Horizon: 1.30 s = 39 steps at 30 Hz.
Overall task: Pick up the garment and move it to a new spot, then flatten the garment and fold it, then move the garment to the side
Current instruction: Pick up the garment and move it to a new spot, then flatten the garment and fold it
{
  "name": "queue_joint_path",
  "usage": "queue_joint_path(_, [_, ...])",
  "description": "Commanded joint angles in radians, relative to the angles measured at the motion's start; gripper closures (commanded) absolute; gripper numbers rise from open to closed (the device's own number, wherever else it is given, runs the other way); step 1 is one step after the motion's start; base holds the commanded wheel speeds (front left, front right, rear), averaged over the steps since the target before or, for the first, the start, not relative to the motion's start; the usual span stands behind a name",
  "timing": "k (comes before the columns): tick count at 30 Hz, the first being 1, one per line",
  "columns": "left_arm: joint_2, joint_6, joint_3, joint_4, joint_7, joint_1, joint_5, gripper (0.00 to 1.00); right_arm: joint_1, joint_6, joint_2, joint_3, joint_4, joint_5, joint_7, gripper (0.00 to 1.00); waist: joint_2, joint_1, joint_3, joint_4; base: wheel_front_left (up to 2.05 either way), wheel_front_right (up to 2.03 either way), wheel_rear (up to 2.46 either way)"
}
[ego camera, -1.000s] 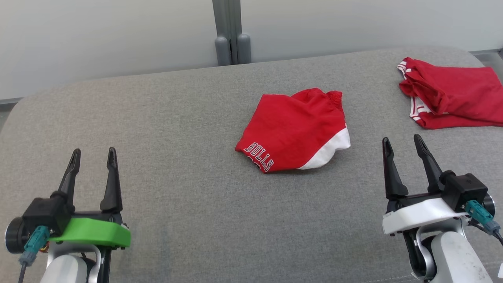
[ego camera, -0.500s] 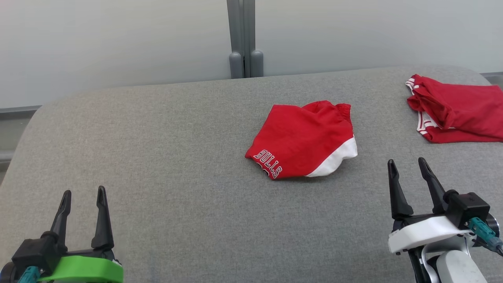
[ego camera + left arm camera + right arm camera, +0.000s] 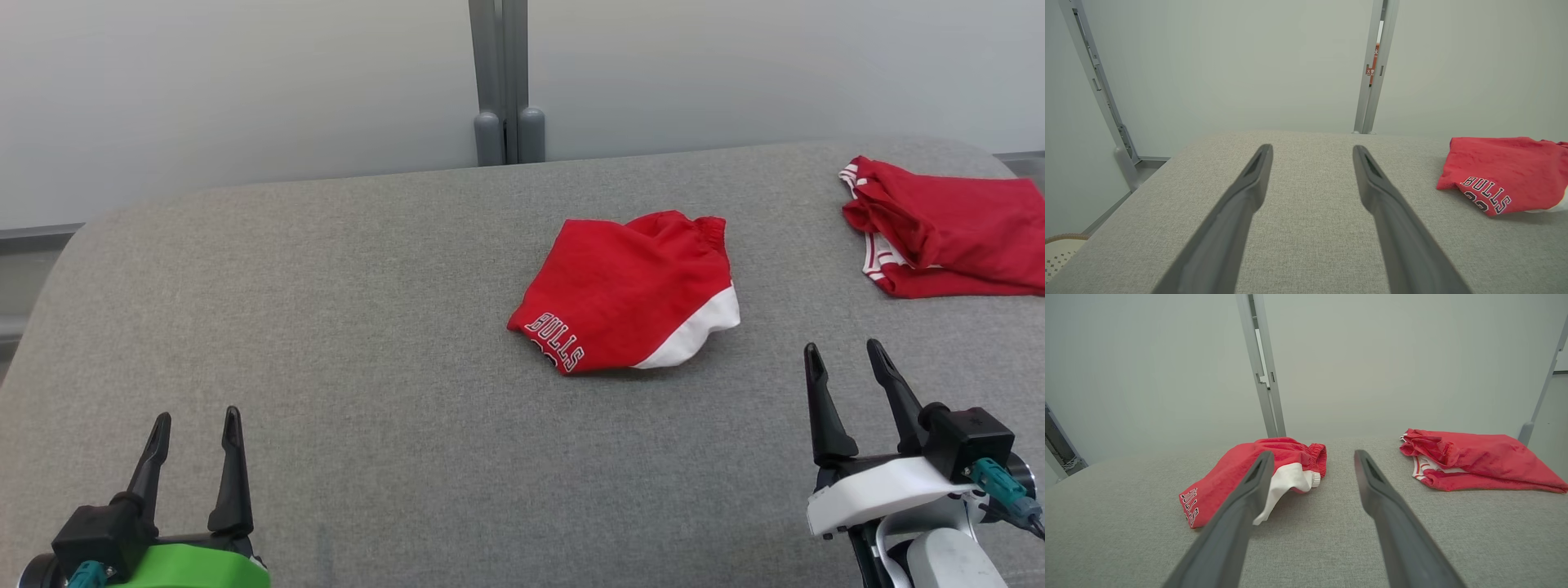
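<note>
Garment [image 3: 624,290] at centre: red shorts with a white side panel and "BULLS" lettering, folded into a rough wedge on the grey padded surface [image 3: 367,327], elastic waistband toward the far edge, lettered corner toward the robot. Touched by neither gripper, apart from both.

From left: left gripper [image 3: 197,415], green-cased, low in the near left corner of the head view, two dark fingers spread wide with nothing between them, pointing away over bare grey fabric. Along those fingers in the left wrist view, bare padding in the gap, shorts off to the right with the lettered corner nearest. Past the surface's left edge in that view, pale perforated object [image 3: 1057,249] with a tan rim, kind unclear.

Centre: the shorts, and behind them a grey upright post [image 3: 504,82] against a pale wall [image 3: 245,82].

Right: right gripper [image 3: 842,345], white-cased, in the near right corner, fingers likewise parted and empty, tips near the white panel's corner yet short of it. In the right wrist view, left finger crossing in front of the white panel, shorts lying farther off. Far right: second red garment [image 3: 947,229] with white-striped trim, loosely bunched at the surface's far right edge, well apart from the shorts.
</note>
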Motion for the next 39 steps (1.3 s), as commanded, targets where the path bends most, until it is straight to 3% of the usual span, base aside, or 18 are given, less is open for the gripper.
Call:
queue_joint_path(1, [0.001,-0.003,0.000,0.003,0.000,-0.002,0.002,0.00,0.008,-0.002,-0.001,-0.001,0.002,-0.001,0.003,0.00,0.0000,0.0000,-0.001,-0.001,0.00,0.00,0.00])
queue_joint_path(39, [0.014,0.001,-0.004,0.012,0.000,-0.021,0.011,0.00,0.012,-0.002,0.010,-0.011,0.010,-0.007,0.007,0.00,0.0000,0.0000,-0.003,-0.009,0.00,0.00,0.00])
